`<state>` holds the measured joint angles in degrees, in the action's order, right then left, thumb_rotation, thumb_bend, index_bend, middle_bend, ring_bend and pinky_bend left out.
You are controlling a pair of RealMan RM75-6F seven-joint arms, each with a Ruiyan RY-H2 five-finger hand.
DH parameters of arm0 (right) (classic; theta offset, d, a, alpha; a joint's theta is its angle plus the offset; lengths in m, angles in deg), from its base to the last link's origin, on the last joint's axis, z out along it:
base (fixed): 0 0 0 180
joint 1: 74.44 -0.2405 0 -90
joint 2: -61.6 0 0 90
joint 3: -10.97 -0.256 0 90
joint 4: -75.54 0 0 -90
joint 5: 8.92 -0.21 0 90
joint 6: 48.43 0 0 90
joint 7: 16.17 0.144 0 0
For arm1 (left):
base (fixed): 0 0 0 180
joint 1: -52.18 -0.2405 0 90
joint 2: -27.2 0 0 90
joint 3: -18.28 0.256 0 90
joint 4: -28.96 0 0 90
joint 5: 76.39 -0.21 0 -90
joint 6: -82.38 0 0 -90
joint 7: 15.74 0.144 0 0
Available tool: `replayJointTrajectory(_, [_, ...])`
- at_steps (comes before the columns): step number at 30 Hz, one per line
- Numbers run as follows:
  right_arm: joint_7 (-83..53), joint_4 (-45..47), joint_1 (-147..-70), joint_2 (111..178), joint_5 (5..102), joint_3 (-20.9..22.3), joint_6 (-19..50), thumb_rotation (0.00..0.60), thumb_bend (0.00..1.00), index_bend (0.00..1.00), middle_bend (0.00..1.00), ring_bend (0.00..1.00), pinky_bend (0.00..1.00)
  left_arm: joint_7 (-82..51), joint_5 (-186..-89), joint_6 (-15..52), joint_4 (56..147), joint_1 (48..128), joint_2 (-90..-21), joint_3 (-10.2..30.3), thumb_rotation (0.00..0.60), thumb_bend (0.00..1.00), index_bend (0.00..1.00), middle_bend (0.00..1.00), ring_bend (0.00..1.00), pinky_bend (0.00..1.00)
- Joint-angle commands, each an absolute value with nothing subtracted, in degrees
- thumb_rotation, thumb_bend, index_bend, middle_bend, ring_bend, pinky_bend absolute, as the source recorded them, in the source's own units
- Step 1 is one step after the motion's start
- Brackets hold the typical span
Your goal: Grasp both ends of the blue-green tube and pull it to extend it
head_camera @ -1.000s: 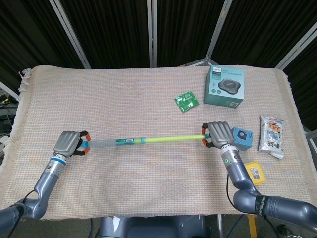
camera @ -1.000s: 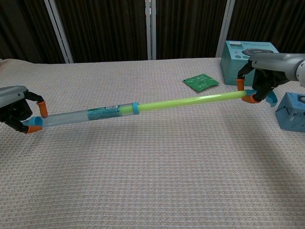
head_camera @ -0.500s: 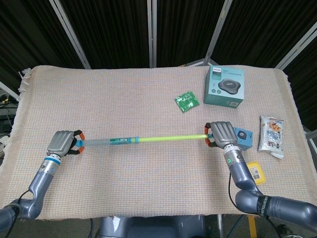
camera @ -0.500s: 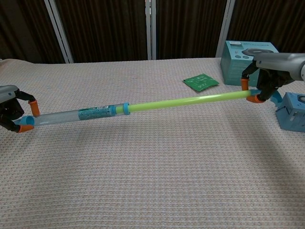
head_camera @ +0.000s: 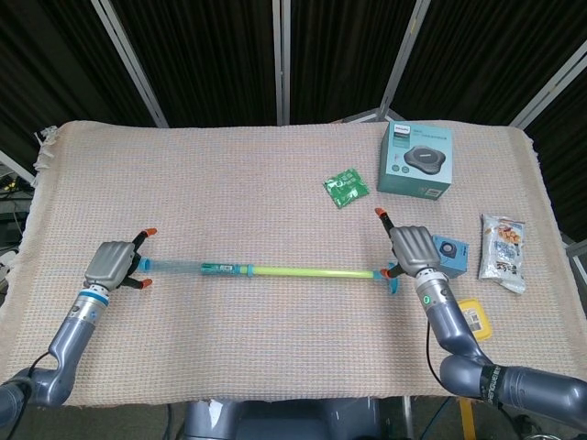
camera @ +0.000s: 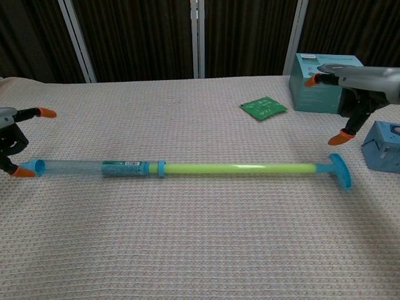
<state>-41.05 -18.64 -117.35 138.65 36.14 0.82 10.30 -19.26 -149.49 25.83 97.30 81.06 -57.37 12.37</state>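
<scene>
The blue-green tube (head_camera: 275, 270) (camera: 187, 168) lies extended flat on the woven cloth: a clear sleeve with a teal label on the left, a yellow-green rod on the right ending in a blue T-cap (camera: 340, 170). My left hand (head_camera: 112, 266) (camera: 12, 139) hovers at the sleeve's open end, fingers spread, holding nothing. At the cap end, my right hand (head_camera: 410, 249) (camera: 353, 84) sits just above the tube, fingers apart and off it.
A teal product box (head_camera: 416, 160) and a green packet (head_camera: 346, 186) lie at the back right. A small blue box (head_camera: 449, 256), a snack bag (head_camera: 503, 252) and a yellow container (head_camera: 470, 318) crowd the right edge near my right hand.
Both hands have opened and let go of the tube's ends. The tube has dropped from its raised slant to lie flat on the cloth.
</scene>
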Motion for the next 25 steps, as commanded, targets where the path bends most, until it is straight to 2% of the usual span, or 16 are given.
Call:
replayJointTrajectory(1, [-38.20, -21.69, -114.65, 135.74, 41.83, 1.47, 13.55, 0.600, 0.00, 0.00, 0.97, 1.00, 1.00, -20.25, -151.39, 22.01, 101.25, 79.42, -53.79, 12.21, 0.600, 0.06, 0.00, 0.81, 0.84, 1.00])
replayJointTrajectory(4, [-35.71, -23.53, -111.95, 133.00, 48.01, 2.48, 17.06, 0.600, 0.00, 0.00, 0.96, 1.00, 1.00, -20.57, -152.99, 18.19, 104.94, 77.85, -50.73, 12.17, 0.600, 0.06, 0.00, 0.74, 0.80, 0.99])
replayJointTrajectory(6, [-33.32, -24.13, -109.91, 131.38, 52.66, 3.26, 19.80, 0.600, 0.00, 0.00, 0.92, 0.98, 1.00, -20.84, -154.24, 15.21, 107.15, 76.60, -48.95, 12.19, 0.600, 0.06, 0.00, 0.64, 0.72, 0.92])
replayJointTrajectory(8, [-29.56, -23.91, -107.19, 129.57, 58.59, 4.56, 23.26, 0.600, 0.00, 0.00, 0.86, 0.92, 1.00, -20.68, -155.71, 11.57, 109.62, 74.85, -46.97, 12.50, 0.600, 0.05, 0.00, 0.50, 0.59, 0.75])
replayJointTrajectory(10, [-26.12, -22.97, -104.76, 128.41, 63.21, 5.82, 26.35, 0.600, 0.00, 0.00, 0.74, 0.82, 0.93, -20.12, -156.75, 8.66, 111.77, 73.24, -45.32, 12.92, 0.600, 0.03, 0.00, 0.26, 0.35, 0.44])
replayJointTrajectory(11, [-24.47, -22.33, -103.51, 127.93, 65.28, 6.48, 27.95, 0.600, 0.00, 0.00, 0.66, 0.74, 0.82, -19.73, -157.20, 7.28, 112.84, 72.40, -44.54, 13.17, 0.600, 0.02, 0.00, 0.18, 0.26, 0.34])
replayJointTrajectory(12, [-23.01, -21.60, -102.27, 127.51, 67.18, 7.20, 29.50, 0.600, 0.00, 0.00, 0.55, 0.64, 0.67, -19.28, -157.62, 5.99, 113.93, 71.57, -43.78, 13.47, 0.600, 0.01, 0.00, 0.08, 0.13, 0.20])
replayJointTrajectory(13, [-22.10, -21.08, -101.43, 127.26, 68.34, 7.69, 30.53, 0.600, 0.00, 0.00, 0.47, 0.55, 0.55, -18.95, -157.88, 5.20, 114.65, 71.00, -43.28, 13.71, 0.600, 0.00, 0.00, 0.02, 0.05, 0.10])
replayJointTrajectory(14, [-20.82, -20.35, -100.18, 126.95, 69.86, 8.38, 32.01, 0.600, 0.00, 0.00, 0.34, 0.40, 0.37, -18.41, -158.21, 4.03, 115.71, 70.16, -42.59, 14.05, 0.600, 0.00, 0.00, 0.00, 0.02, 0.05])
replayJointTrajectory(15, [-19.51, -19.50, -98.54, 126.57, 71.33, 9.31, 33.69, 0.600, 0.00, 0.00, 0.20, 0.23, 0.19, -17.73, -158.69, 2.47, 116.91, 69.07, -41.87, 14.48, 0.600, 0.00, 0.00, 0.00, 0.00, 0.01])
replayJointTrajectory(17, [-18.11, -18.64, -95.90, 125.72, 72.65, 10.81, 35.61, 0.600, 0.00, 0.00, 0.04, 0.04, 0.02, -16.65, -159.79, 0.06, 118.37, 67.30, -41.08, 15.40, 0.600, 0.00, 0.00, 0.00, 0.00, 0.00])
replayJointTrajectory(18, [-17.73, -18.30, -94.91, 125.35, 73.14, 11.38, 36.28, 0.600, 0.00, 0.00, 0.00, 0.00, 0.00, -16.25, -160.22, -0.80, 118.88, 66.61, -40.85, 15.81, 0.600, 0.00, 0.00, 0.00, 0.00, 0.00])
replayJointTrajectory(25, [-18.23, -15.26, -89.23, 125.22, 75.18, 13.39, 41.00, 0.600, 0.00, 0.00, 0.00, 0.00, 0.00, -14.58, -162.11, -3.50, 120.42, 63.71, -40.59, 17.76, 0.600, 0.00, 0.00, 0.00, 0.00, 0.00])
